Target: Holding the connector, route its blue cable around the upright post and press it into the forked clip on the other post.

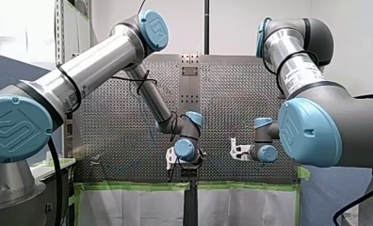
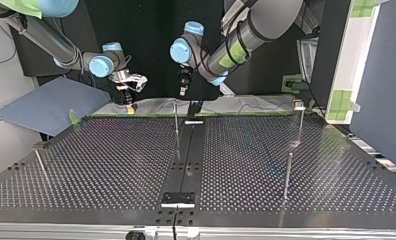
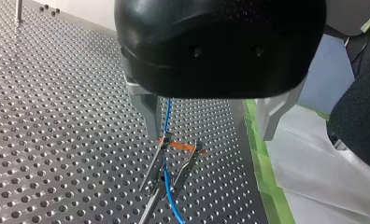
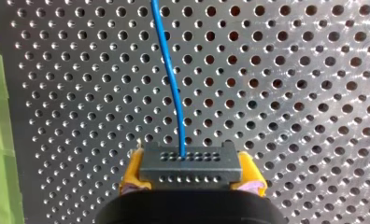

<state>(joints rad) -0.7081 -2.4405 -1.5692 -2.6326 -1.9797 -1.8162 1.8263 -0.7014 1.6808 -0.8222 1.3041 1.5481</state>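
Note:
In the right wrist view my right gripper (image 4: pixel 191 179) has its yellow pads (image 4: pixel 131 176) shut on a dark grey connector (image 4: pixel 190 163). The blue cable (image 4: pixel 172 79) leaves the connector's face and runs ahead over the perforated plate. In the left wrist view my left gripper (image 3: pixel 209 136) hangs open, its metal fingers (image 3: pixel 148 114) wide apart just above a forked clip (image 3: pixel 174 163) with orange tips. The blue cable (image 3: pixel 166 116) passes beside one finger and lies between the fork's prongs. In the top view my right gripper (image 2: pixel 130 100) and my left gripper (image 2: pixel 183 89) hover at the table's far edge.
A thin post (image 2: pixel 176 127) stands near the far middle of the table in the top view. Two more posts (image 2: pixel 288 172) stand at its right and a leaning one (image 2: pixel 41 165) at its left. Green tape (image 3: pixel 262 163) edges the plate beside the clip.

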